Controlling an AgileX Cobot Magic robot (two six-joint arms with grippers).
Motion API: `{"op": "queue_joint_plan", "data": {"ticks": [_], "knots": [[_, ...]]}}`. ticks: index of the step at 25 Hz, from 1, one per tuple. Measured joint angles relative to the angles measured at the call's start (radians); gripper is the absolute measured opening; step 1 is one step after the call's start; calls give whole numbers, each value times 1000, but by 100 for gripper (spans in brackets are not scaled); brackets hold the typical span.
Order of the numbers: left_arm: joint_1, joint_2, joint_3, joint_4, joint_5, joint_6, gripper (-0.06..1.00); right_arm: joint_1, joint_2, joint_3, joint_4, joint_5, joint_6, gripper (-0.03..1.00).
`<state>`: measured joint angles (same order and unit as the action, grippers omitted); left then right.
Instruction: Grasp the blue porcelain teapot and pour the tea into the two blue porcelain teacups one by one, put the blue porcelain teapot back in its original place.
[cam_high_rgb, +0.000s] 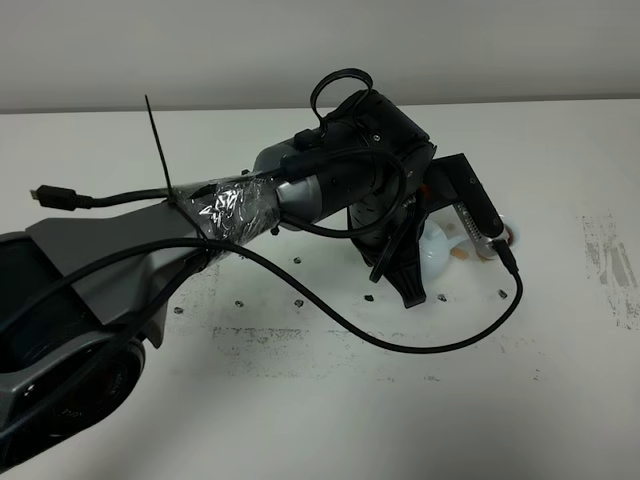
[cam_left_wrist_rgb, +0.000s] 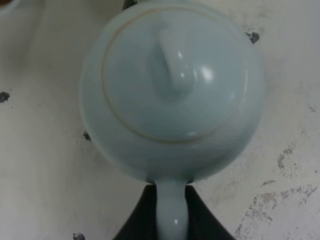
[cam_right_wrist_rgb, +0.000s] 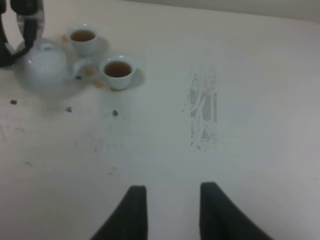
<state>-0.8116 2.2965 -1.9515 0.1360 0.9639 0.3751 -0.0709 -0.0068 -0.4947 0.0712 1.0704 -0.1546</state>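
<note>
The blue porcelain teapot (cam_left_wrist_rgb: 172, 85) fills the left wrist view, upright, lid and knob toward the camera. My left gripper (cam_left_wrist_rgb: 171, 190) is shut on its loop handle, with a black finger on either side. In the high view the left arm reaches across the middle and covers most of the teapot (cam_high_rgb: 438, 250). One teacup (cam_high_rgb: 508, 236) peeks out to its right. The right wrist view shows the teapot (cam_right_wrist_rgb: 45, 65) held above the table beside the two teacups (cam_right_wrist_rgb: 83, 37) (cam_right_wrist_rgb: 118, 70), both holding dark tea. My right gripper (cam_right_wrist_rgb: 170, 200) hovers far from them, fingers apart and holding nothing.
Orange-brown spilled drops (cam_right_wrist_rgb: 92, 75) lie on the table between the teapot and the cups. A black cable (cam_high_rgb: 420, 345) loops over the white table (cam_high_rgb: 300, 420) in front of the left arm. Scuffed grey marks (cam_right_wrist_rgb: 202, 107) and small dark specks dot the surface.
</note>
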Motion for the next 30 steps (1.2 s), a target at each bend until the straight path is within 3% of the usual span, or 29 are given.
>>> {"op": "queue_joint_plan", "data": {"ticks": [10,21,30], "knots": [[19,-35,0,-8,5,-16,3,0,0,0,0,0,0,28],[102,-129,2,-44,25,-50,3,0,0,0,0,0,0,28],[197,-255,164,-50,-30,-63,3,0,0,0,0,0,0,28]]}}
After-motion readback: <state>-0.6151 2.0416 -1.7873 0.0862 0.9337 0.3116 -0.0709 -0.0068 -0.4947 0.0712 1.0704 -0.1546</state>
